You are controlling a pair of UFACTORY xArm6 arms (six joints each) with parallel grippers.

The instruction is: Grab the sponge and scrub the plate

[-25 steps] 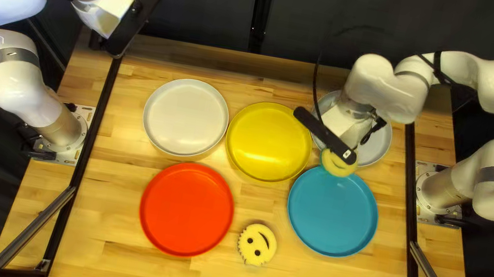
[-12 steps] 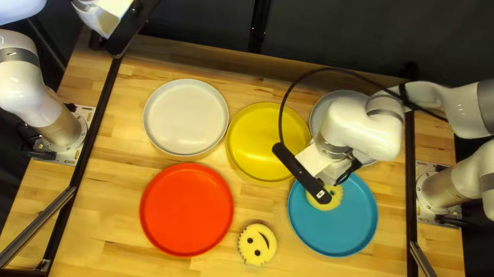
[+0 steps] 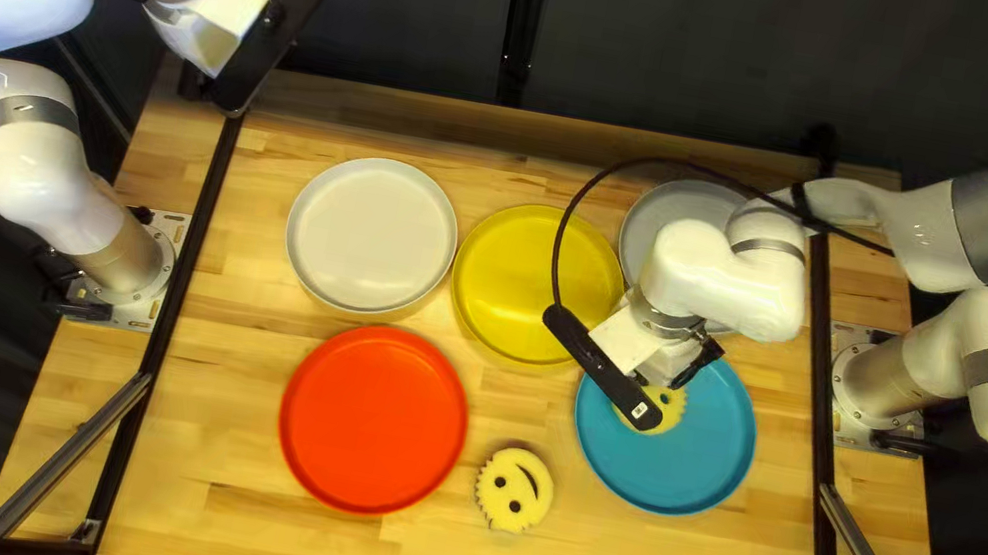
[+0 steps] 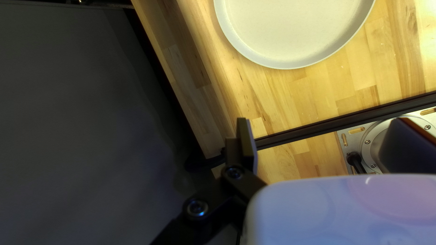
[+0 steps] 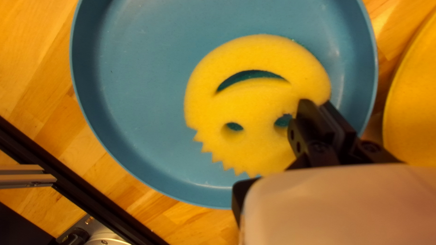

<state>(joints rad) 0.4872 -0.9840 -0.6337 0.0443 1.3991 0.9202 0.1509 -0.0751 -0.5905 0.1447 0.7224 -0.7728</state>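
While the right claw (image 5: 277, 156) stands clenched on one edge of the round yellow foam sponge with the cut-out smiling face (image 5: 252, 98), that sponge lies ahead of its fingers, flat over the floor of the round blue plate (image 5: 129, 85); whether it presses down I cannot tell. Gripped so near its edge, the soft foam might fold or pull free under scrubbing. Hard strokes might also shove the blue plate against the round yellow plate (image 5: 412, 112) just beside the claw.
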